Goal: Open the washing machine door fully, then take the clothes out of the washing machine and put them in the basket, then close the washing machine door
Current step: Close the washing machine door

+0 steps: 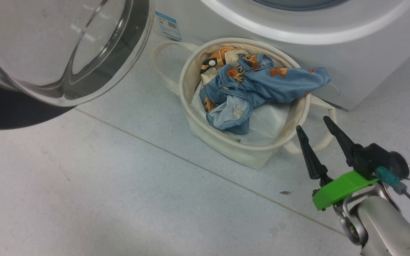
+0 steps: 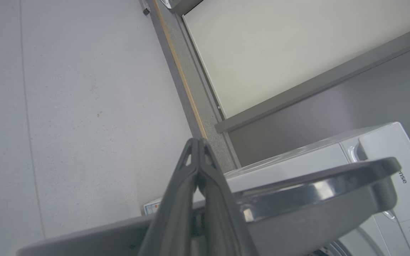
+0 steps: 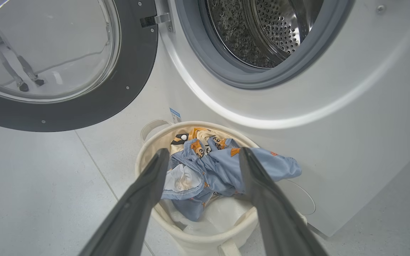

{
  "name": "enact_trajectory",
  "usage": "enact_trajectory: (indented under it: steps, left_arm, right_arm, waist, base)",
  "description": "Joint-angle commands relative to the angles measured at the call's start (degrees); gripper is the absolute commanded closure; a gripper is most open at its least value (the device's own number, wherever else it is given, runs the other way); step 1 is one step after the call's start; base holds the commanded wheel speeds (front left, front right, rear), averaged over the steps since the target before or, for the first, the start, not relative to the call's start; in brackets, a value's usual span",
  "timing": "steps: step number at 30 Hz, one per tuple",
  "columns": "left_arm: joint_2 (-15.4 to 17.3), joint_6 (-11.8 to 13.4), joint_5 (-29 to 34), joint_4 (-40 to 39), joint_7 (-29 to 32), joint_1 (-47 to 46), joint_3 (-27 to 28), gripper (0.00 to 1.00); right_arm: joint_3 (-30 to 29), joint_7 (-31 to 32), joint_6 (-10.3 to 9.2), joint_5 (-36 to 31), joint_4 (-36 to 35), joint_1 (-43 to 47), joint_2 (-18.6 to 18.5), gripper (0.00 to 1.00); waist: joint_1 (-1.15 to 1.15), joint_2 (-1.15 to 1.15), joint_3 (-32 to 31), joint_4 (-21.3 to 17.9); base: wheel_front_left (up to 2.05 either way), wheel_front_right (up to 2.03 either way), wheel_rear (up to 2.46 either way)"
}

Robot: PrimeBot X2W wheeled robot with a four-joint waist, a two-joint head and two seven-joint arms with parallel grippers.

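Standing open at the far left, the door (image 1: 59, 46) shows its clear glass bulge and black rim above the grey floor (image 1: 119, 185). In the left wrist view the left gripper (image 2: 198, 142) has its fingers pressed together with nothing between them. They rise just in front of the door's edge, and I cannot tell whether they touch it.

Right of the door, a blue sticker (image 1: 168, 25) sits on the machine's white front (image 1: 368, 53). The basket (image 1: 226, 147) stands on the floor just before the machine, below its mouth. The clothes (image 1: 262, 85) lie heaped in it on a white sheet (image 1: 269, 121), with one blue end draped over the rim toward the machine. The steel drum (image 3: 269, 28) shows no fabric in the part visible.

At the right, the right gripper (image 1: 312, 123) hangs near the basket's right side, fingers spread wide apart and holding nothing. Its tips point at the clothes without touching them.
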Motion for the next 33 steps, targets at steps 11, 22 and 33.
enact_trajectory:
  steps: [11, 22, 33]
  left_arm:
    - [4.48, -0.40, -1.37, -5.92, 5.57, 3.69, -3.83, 1.00]
    - [6.14, -0.40, -3.20, -14.22, 15.67, 12.78, -8.61, 1.00]
    - [3.78, -0.40, -3.61, -26.49, 17.94, 19.29, -12.47, 1.00]
  right_arm:
    - [0.69, -0.69, 0.05, -0.25, -1.05, 0.31, 0.68, 0.00]
    - [0.99, -0.69, 0.05, 0.96, 0.71, 1.69, 3.27, 0.00]
    - [-2.23, -0.70, 0.05, 1.06, 1.56, 4.55, 5.69, 0.00]
  waist:
    - [0.00, 0.00, -2.18, 0.47]
    - [0.00, 0.00, -7.53, 1.15]
    - [0.00, 0.00, -12.95, 2.27]
  base:
    - [0.00, 0.00, 0.00]
    - [0.00, 0.00, 0.00]
    - [0.00, 0.00, 0.00]
